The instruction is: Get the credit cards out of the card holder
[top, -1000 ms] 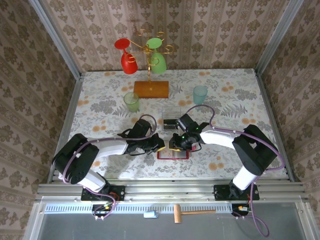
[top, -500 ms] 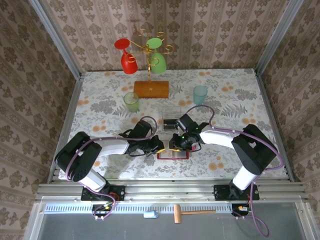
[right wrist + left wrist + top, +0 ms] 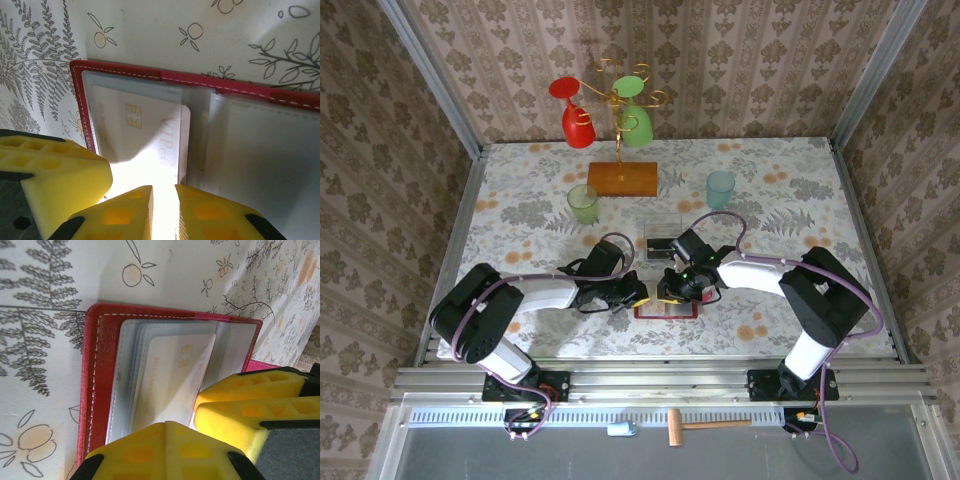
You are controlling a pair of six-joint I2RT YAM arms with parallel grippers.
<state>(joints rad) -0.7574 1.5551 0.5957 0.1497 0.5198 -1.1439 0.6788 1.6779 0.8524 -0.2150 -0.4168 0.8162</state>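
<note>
The right arm has barely moved, and the right pincer (image 3: 668, 290) still sits beside the left pincer (image 3: 641, 293). The card holder (image 3: 667, 309) has not moved. It lies open near the counter's (image 3: 520, 210) near edge, about midway between the side edges. The left pincer is clenched over the holder's left side, but whether it pinches anything cannot be told. In the right wrist view, the right pincer's fingers stand almost together, a little open over a pale credit card (image 3: 145, 130) that is partly out of its clear pocket. Beyond, near mid-counter, sits a clear box (image 3: 661, 226). Farther back are a green cup (image 3: 583, 203), a teal cup (image 3: 720, 188) and a glass stand (image 3: 621, 178).
</note>
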